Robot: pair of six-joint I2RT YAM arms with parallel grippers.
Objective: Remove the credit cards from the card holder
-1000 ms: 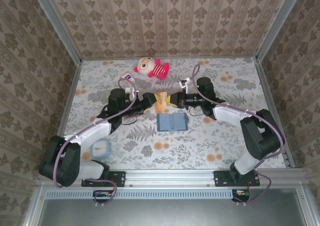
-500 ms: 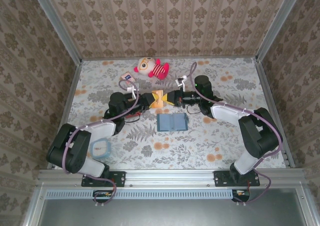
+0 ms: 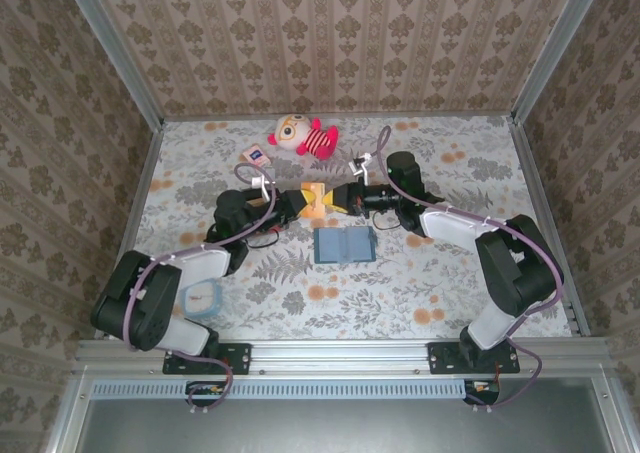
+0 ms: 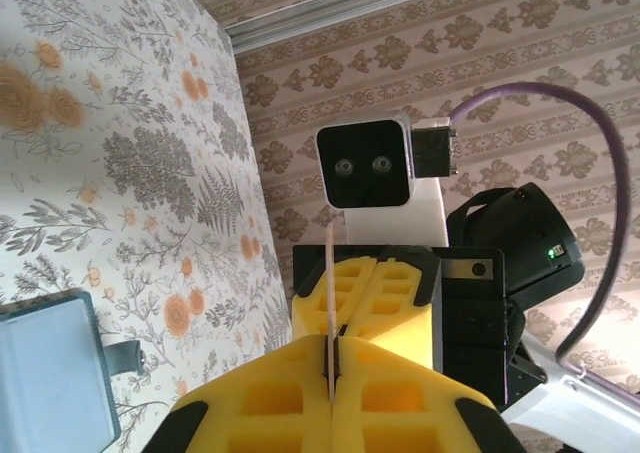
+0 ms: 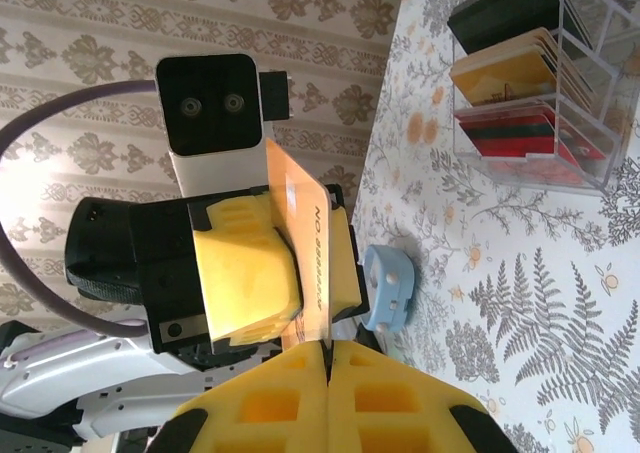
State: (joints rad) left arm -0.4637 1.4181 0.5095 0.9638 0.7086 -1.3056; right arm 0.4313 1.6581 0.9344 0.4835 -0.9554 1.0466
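A tan-orange credit card (image 3: pixel 318 200) hangs above the table between my two grippers, which meet tip to tip. My left gripper (image 3: pixel 307 202) is shut on it; in the left wrist view the card (image 4: pixel 328 273) shows edge-on, rising out of my left gripper (image 4: pixel 330 358). My right gripper (image 3: pixel 332 198) is shut on the opposite edge; in the right wrist view the card (image 5: pixel 300 238) runs down into my right gripper (image 5: pixel 328 358). The card holder (image 3: pixel 343 244), a teal-blue wallet, lies open on the table just in front of them, its corner (image 4: pixel 50 378) in the left wrist view.
A doll (image 3: pixel 301 133) and a white-and-red packet (image 3: pixel 254 156) lie at the back. A small blue object (image 3: pixel 203 295) sits near the left arm's base. A clear box of cards (image 5: pixel 530 83) stands on the table. Patterned walls enclose the table.
My left gripper has closed onto the card that the right gripper holds up. Both grippers and the card have shifted slightly upward.
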